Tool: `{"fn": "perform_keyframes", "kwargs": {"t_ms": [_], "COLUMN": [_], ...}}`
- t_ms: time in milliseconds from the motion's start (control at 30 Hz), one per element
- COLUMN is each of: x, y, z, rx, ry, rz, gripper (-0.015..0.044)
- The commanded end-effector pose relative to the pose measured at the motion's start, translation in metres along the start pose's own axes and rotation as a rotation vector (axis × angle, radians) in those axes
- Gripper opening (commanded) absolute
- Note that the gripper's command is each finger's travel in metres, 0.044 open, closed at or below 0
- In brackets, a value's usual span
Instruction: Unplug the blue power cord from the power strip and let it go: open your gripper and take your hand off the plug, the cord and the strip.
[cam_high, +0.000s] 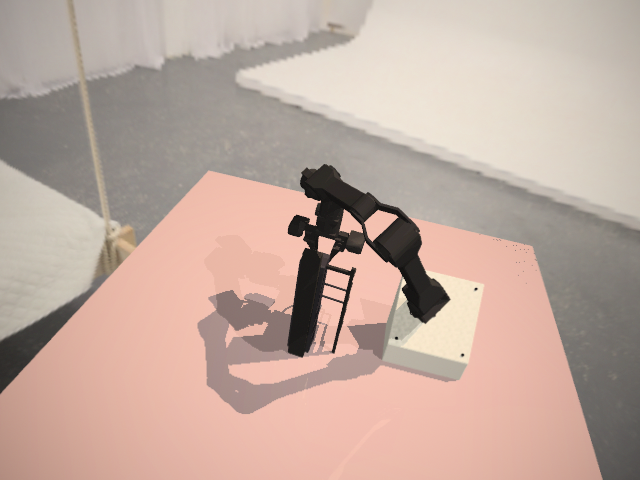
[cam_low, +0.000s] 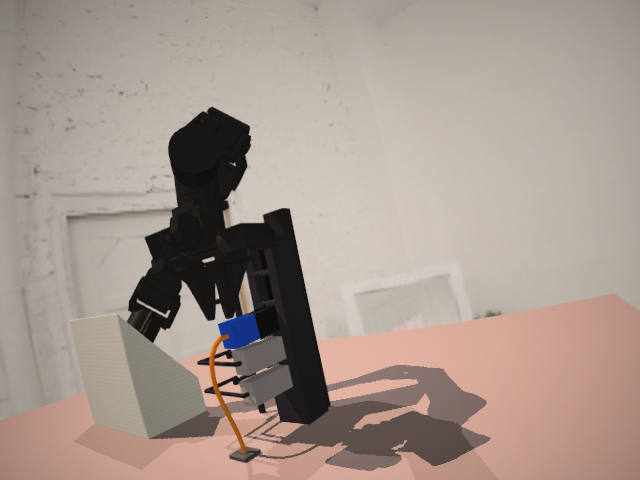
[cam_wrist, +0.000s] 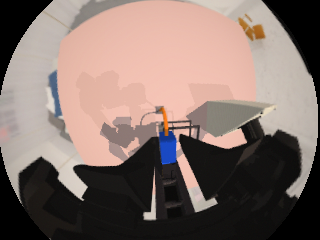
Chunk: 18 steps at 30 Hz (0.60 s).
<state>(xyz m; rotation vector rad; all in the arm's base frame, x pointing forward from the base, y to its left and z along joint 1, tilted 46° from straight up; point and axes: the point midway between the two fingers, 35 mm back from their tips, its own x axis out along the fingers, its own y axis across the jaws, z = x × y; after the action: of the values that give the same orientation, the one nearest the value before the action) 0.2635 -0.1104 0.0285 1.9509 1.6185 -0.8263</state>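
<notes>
The tool (cam_low: 219, 316) hangs spread just above the blue plug (cam_low: 238, 331), gripping nothing; the plug sits at the strip's (cam_low: 292, 315) face, above two grey plugs (cam_low: 261, 369).

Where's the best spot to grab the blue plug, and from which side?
Grip the blue plug across its two flat side faces, coming down from above. It juts out level from the upright power strip, grey plugs crowd underneath, and the orange cord leaves its outer end.

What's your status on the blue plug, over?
Gripper part open, gripping nothing, fingertips at blue plug. Plug stands off power strip on dark stub; fully out, cannot tell. Grey plugs below; path up looks free.
</notes>
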Motion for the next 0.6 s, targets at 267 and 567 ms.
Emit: {"fn": "perform_keyframes", "kwargs": {"t_ms": [267, 567], "x": [0.002, 0.003], "y": [-0.004, -0.004], "z": [-0.02, -0.02], "rx": [0.011, 0.011], "ry": [0.01, 0.01], "rz": [-0.007, -0.007], "gripper": [0.016, 0.016]}}
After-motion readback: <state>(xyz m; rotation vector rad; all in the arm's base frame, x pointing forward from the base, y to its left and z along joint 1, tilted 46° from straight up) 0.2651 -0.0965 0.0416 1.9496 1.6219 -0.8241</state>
